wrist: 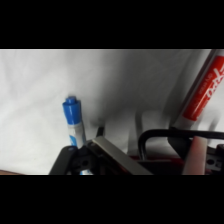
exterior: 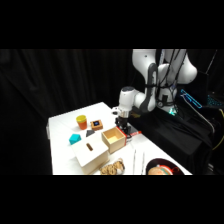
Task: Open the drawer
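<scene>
The pale wooden box [exterior: 89, 151] with a dark top slot lies at the table's front. Its drawer [exterior: 114, 138] stands pulled out toward the right, open-topped and light wood. My gripper [exterior: 123, 127] hangs right against the drawer's far face. In the wrist view the dark loop handle [wrist: 156, 134] curves between the two fingers [wrist: 116, 156], which stand apart, so the gripper [wrist: 157, 159] is open around it. The drawer's wood is hidden in that view.
An orange cylinder [exterior: 81, 121], the orange block with a blue top [exterior: 96, 123], a teal piece [exterior: 75, 138] and a dark wedge [exterior: 90, 133] sit behind the box. A blue marker [wrist: 72, 120] and a red marker [wrist: 205, 90] lie near the gripper. A plate [exterior: 160, 169] is at the front right.
</scene>
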Robot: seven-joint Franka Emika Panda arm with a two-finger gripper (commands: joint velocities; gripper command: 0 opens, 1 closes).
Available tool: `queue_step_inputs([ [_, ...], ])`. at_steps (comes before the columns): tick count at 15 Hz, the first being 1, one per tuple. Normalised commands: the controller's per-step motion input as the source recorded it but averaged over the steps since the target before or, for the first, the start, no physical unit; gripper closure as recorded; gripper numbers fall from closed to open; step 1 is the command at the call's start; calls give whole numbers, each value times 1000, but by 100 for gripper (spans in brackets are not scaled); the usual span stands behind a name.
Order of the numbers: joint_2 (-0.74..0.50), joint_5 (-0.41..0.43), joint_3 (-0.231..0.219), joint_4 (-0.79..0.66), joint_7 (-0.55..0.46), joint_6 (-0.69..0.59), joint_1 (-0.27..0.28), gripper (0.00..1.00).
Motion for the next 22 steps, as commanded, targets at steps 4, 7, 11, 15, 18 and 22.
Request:
queue_step_inputs([
  [4, -494, 29, -52, -139, 0, -518, 106, 0],
  [7, -442, 36, 29, -48, 16, -521, 23, 0],
  [11, -378, 54, 49, -23, 28, -420, 13, 0],
  [15, -415, 64, 38, 2, 31, -409, 6, 0],
  [18, -397, 74, 29, 77, 37, -453, -4, 0],
  [22, -338, 101, 25, 147, 18, -482, -11, 0],
])
